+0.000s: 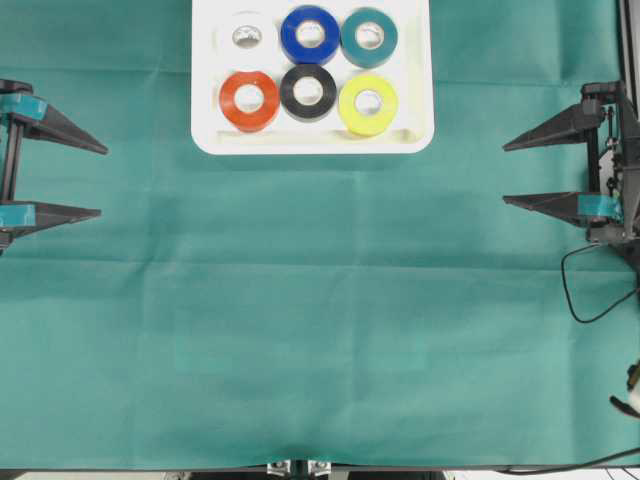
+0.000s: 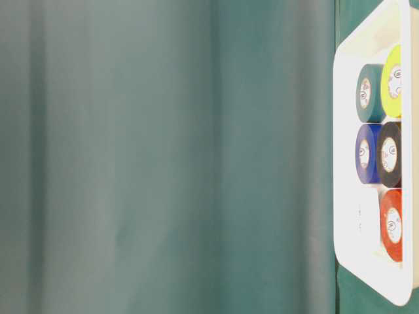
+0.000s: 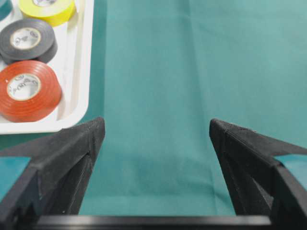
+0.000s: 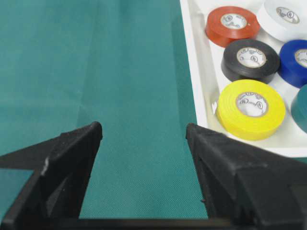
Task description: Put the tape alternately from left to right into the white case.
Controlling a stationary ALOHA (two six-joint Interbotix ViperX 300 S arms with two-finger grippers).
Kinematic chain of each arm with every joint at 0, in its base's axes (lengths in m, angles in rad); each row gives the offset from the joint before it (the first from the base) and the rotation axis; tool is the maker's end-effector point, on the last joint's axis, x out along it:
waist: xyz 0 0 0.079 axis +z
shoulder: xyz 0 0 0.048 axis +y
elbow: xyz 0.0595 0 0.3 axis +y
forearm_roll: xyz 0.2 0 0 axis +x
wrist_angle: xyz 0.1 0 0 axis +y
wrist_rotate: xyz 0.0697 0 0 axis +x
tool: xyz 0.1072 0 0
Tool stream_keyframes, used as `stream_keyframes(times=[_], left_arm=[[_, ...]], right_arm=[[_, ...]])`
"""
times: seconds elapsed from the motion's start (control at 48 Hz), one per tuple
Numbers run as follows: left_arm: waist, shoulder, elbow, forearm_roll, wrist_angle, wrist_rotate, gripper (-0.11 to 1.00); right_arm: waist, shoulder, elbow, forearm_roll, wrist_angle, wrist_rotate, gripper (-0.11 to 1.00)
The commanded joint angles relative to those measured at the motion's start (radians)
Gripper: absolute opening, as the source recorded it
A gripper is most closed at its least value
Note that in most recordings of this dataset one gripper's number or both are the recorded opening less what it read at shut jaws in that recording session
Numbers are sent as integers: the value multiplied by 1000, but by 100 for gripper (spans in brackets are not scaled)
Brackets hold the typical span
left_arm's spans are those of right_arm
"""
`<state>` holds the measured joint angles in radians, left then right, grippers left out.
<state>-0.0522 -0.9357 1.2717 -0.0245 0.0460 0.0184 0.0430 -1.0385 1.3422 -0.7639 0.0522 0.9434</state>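
Overhead, the glossy white rectangular case [image 1: 312, 142] sits at the counter's far edge, holding six tape rolls. The left claw [image 1: 98, 180] and right claw [image 1: 508, 172] both gape empty, well apart from it. Little looks risky; a careless sweep could nudge the case. The wrist views show printed roll cores.

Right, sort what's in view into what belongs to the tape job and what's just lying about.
Part of the job:
- white case
- white roll
- blue roll
- teal roll
- red roll
- black roll
- yellow roll
- left gripper, open, empty
- right gripper, open, empty

Just there:
- green cloth
- black cable
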Motion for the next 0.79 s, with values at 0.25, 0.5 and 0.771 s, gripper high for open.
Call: stream_keyframes(times=[0.25, 0.5, 0.771], left_arm=[[12, -66, 18, 2, -8, 15, 59], [18, -98, 37, 2, -8, 14, 59], [18, -118, 44, 2, -8, 14, 59]], right_arm=[[-2, -31, -2, -2, 29, 2, 78], [-2, -43, 0, 0, 37, 2, 78], [-2, -43, 5, -2, 37, 2, 78]])
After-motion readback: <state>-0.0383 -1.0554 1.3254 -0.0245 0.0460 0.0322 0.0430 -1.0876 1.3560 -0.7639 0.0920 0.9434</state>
